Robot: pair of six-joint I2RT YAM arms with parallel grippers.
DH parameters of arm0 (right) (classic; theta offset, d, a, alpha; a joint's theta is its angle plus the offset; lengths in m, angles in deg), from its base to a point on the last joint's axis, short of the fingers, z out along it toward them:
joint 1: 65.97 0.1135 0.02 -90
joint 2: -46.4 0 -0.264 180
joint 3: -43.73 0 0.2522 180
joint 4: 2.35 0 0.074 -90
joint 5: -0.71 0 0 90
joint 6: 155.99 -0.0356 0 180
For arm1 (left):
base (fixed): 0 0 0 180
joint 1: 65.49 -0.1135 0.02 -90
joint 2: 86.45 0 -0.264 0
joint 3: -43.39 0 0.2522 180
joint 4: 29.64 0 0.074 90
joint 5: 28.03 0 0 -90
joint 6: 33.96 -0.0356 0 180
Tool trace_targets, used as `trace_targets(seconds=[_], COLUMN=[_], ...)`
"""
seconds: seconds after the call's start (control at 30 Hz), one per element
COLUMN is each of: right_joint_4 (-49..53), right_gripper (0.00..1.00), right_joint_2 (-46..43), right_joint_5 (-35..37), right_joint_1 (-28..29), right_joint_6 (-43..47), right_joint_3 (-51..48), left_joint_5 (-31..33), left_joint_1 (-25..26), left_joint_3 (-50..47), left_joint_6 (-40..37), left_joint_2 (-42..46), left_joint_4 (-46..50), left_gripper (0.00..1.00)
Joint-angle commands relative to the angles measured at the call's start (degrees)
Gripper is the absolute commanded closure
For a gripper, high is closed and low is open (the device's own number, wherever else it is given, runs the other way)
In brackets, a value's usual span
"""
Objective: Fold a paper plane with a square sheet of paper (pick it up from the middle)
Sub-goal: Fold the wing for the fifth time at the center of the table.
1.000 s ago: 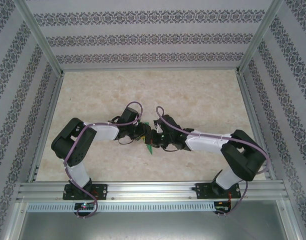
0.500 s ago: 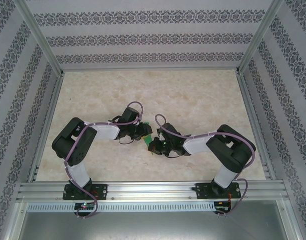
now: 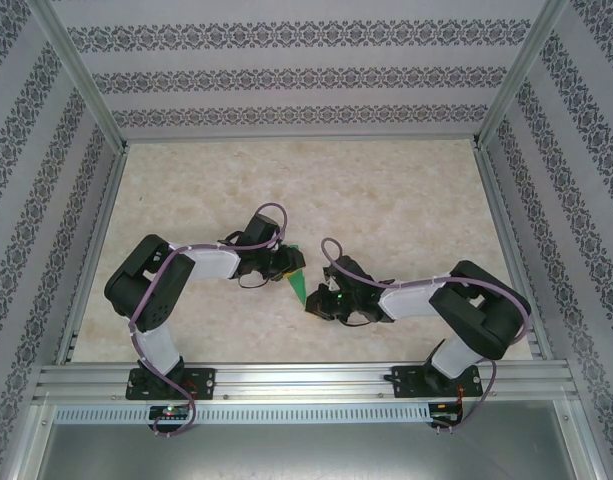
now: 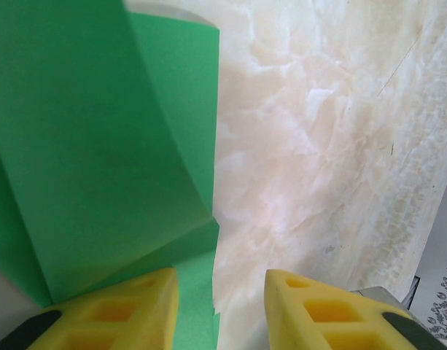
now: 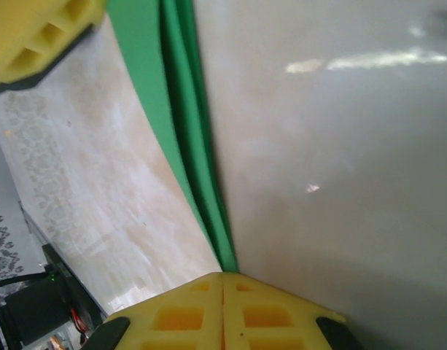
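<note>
A pale marbled worktop [image 3: 386, 190] is carrying the scene, with patterned panels standing round it. Two black-and-white arms are reaching in from the near edge. The left arm [image 3: 201, 262] and the right arm [image 3: 426, 295] are bending toward each other and meeting near the middle. Between them the paper plane [image 3: 299, 284] is sitting as a narrow wedge of bright green paper, with layered folds showing. Whether it is touching the surface cannot be told.

The right hand [image 5: 223, 310] is pinching it. Its yellow fingers are pressing fully together, and the thin folded edge of green is running straight into the seam between them. The left hand [image 4: 219, 306] is standing open and gripping nothing. Its two yellow fingers [image 4: 128, 313] are well apart, one lying over the broad green flap and the other over bare worktop.

The step in hand is likely the left hand taking the loose flap for the next crease. Doing it well is calling for the right hand gripping steadily without tugging. The left fingers should be closing squarely near the existing crease, with the layers lined up first, since thin paper is prone to buckling or tearing
</note>
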Motion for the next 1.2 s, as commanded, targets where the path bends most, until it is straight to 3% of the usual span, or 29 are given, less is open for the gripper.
trace_targets(seconds=[0.0, 0.13, 0.33, 0.6, 0.73, 1.0, 1.17], right_joint_4=[6.4, 5.2, -0.5, -6.6, -1.0, 1.1, 3.2], right_gripper=[0.92, 0.91, 0.89, 0.93, 0.99, 1.00, 1.00], right_joint_2=[-3.6, -4.0, 4.7, 11.5, 13.6, 15.8, 16.0], right_joint_5=[1.5, 1.8, 1.0, 2.7, -0.4, -3.3, -4.2], right_joint_1=[0.1, -0.1, -1.2, -3.6, -4.2, -5.3, -6.1], right_joint_6=[2.4, 4.0, 3.0, 0.8, 3.2, 6.6, 8.1], right_joint_3=[2.0, 8.2, 12.7, 5.2, 4.0, 2.1, 4.5], left_joint_5=[2.0, 1.5, 1.7, 1.0, 0.1, -5.4, 0.0], left_joint_1=[0.2, 0.2, 0.2, 0.1, 0.1, -0.6, -0.6], left_joint_3=[0.1, 0.2, 0.1, 0.7, 1.1, 7.6, 6.3], left_joint_6=[-2.1, -2.2, -1.6, -1.9, -4.5, -13.1, -17.4], left_joint_2=[-2.3, -2.3, -2.4, -2.5, -1.1, 3.5, 12.0], left_joint_4=[3.3, 3.1, 3.1, 2.5, 1.5, 3.7, 8.9], left_gripper=[0.62, 0.62, 0.62, 0.62, 0.60, 0.50, 0.47])
